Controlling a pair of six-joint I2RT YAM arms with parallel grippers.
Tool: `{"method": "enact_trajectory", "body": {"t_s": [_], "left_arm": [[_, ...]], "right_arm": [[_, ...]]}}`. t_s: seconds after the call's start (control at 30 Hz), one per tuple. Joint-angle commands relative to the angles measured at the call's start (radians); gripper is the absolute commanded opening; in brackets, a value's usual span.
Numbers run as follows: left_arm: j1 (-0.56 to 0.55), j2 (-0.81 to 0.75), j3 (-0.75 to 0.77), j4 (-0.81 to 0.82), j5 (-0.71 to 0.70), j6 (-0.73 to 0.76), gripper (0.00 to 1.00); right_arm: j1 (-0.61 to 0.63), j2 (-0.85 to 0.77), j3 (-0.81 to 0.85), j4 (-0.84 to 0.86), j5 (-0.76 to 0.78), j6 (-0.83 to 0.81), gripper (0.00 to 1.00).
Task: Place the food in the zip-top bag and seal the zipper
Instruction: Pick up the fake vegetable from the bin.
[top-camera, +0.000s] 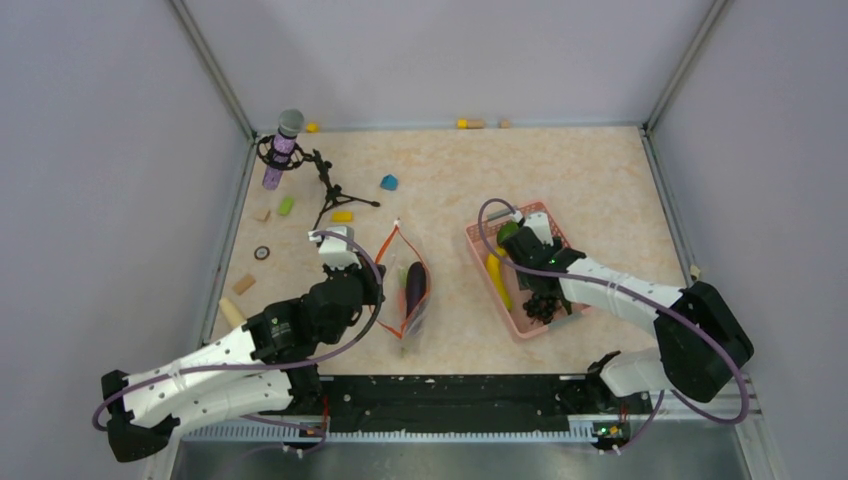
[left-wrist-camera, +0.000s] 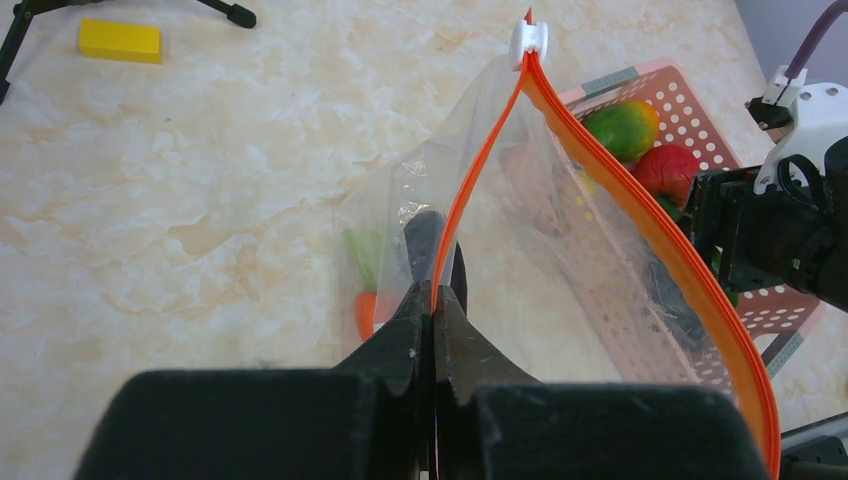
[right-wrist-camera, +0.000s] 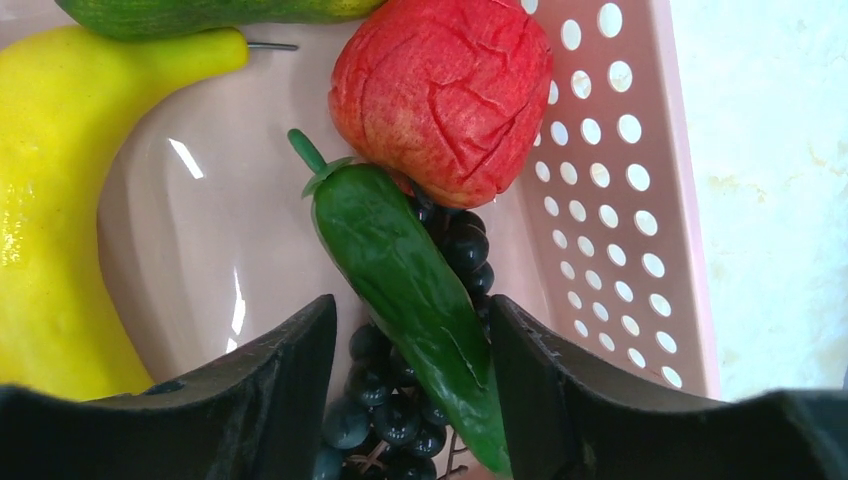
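Noted bag (top-camera: 405, 290) lying mid-worktop (top-camera: 450, 180), mouth gaping, with eggplant (top-camera: 416, 284) and carrot (left-wrist-camera: 364, 312) inside. Found zipper (left-wrist-camera: 515, 105) unsealed, one strip pinched in clenched left end effector (left-wrist-camera: 437, 300). Logged right end effector (right-wrist-camera: 410, 320) released, jaws astride cucumber (right-wrist-camera: 410, 270) over grapes (right-wrist-camera: 380, 410) in basket (right-wrist-camera: 600, 200), near tomato (right-wrist-camera: 440, 90) and banana (right-wrist-camera: 50, 200).

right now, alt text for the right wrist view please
The right gripper stands open astride a long green vegetable that lies across dark grapes in a pink basket. A red tomato sits just beyond it, and a yellow banana fills the picture's left side.
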Motion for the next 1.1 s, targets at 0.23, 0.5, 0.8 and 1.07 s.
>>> {"method": "enact_trajectory", "body": {"t_s": [0.23,0.5,0.8,1.07], "left_arm": [[0.003,0.006,0.002,0.029,0.003,0.009,0.0],[0.004,0.005,0.001,0.029,0.009,0.008,0.0],[0.004,0.005,0.0,0.03,0.007,0.006,0.0],[0.004,0.009,0.0,0.032,0.009,0.007,0.0]], "right_arm": [[-0.025,0.006,0.045,0.029,-0.023,-0.022,0.33],[-0.025,-0.04,0.042,0.023,-0.023,-0.025,0.1],[-0.025,-0.156,0.024,0.02,-0.028,-0.016,0.0],[-0.025,-0.337,-0.028,0.099,-0.048,-0.014,0.0]]}}
